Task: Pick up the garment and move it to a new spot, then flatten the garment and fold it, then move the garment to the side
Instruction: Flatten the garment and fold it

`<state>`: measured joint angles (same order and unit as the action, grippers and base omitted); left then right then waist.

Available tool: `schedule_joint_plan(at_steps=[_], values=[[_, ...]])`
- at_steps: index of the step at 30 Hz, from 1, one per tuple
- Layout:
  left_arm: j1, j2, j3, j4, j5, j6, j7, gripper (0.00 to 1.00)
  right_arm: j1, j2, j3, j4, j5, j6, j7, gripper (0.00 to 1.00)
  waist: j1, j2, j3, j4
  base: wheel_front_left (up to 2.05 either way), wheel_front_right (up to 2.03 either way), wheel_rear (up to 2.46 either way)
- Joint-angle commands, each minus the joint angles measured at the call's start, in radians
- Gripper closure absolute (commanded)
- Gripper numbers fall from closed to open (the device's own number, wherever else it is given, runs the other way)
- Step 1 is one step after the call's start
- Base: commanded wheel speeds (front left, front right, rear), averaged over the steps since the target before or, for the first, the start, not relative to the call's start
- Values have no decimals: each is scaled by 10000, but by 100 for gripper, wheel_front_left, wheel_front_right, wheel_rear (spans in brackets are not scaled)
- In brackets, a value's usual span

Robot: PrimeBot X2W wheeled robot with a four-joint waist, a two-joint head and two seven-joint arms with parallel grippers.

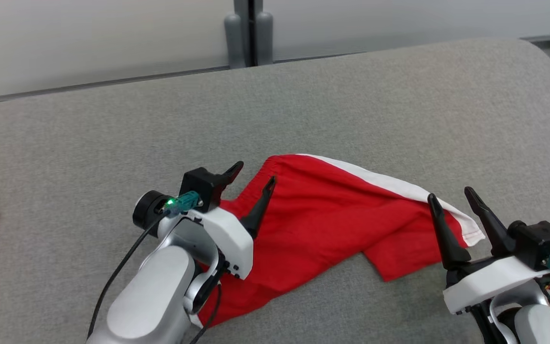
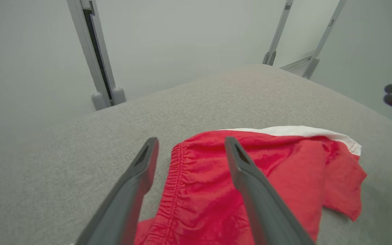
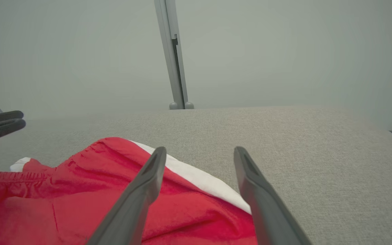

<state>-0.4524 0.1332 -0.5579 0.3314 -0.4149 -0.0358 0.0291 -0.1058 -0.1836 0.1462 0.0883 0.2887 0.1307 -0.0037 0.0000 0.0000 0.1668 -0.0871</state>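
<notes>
Red garment (image 1: 322, 215) lying rumpled on the grey cushion (image 1: 351, 95).
White side stripe, gathered waistband; left gripper (image 1: 255, 173) at the waistband, right gripper (image 1: 449, 193) at the leg hem, both spread, holding nothing.

Soft, even, fairly bright light reaches my head view, which is sharp throughout; shadows beneath my left claw (image 1: 255, 173) are faint; in my wrist views my own fingers (image 2: 138, 183) blur at the bottom edge; the posts (image 2: 95, 58) lean outward toward the upper corners.
</notes>
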Motion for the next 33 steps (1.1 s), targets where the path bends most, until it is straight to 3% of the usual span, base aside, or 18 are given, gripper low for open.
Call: schedule_joint_plan(at_steps=[1,6,10,11,12,18,25,28,33], values=[[-494,-114,-25,657,-106,-165,65,0,-209,-51,106,78,97,1,-189,0,0,0,507,-542,0,0,0],[-1641,-451,-216,2710,-319,-508,202,0,-502,-11,287,408,296,1,-507,0,0,0,861,-987,0,0,0],[-2300,-631,-232,4032,-519,-541,148,0,-698,19,395,668,406,1,-740,0,0,0,1005,-1201,0,0,0],[-2430,-656,-300,4311,-507,-559,179,33,-731,19,410,742,430,1,-776,0,0,0,1023,-1227,0,0,0],[-2553,-681,-338,4558,-558,-591,154,100,-767,25,412,794,436,1,-836,0,0,0,1035,-1247,0,0,0],[-3106,-752,-491,5430,-506,-512,-626,100,-871,-22,327,1041,466,1,-1071,0,0,0,1047,-1176,0,0,0],[-3485,-784,-618,5306,-248,-215,-1920,100,-911,-42,68,1095,396,1,-1124,0,0,0,909,-835,0,0,0],[-3323,-676,-621,4778,-77,87,-2459,100,-823,-64,-31,1075,344,1,-1081,0,0,0,755,-637,0,0,0],[-1742,159,-714,2518,446,1133,-2770,100,-511,-9,-360,935,269,1,-977,0,0,0,576,-144,0,0,0]])
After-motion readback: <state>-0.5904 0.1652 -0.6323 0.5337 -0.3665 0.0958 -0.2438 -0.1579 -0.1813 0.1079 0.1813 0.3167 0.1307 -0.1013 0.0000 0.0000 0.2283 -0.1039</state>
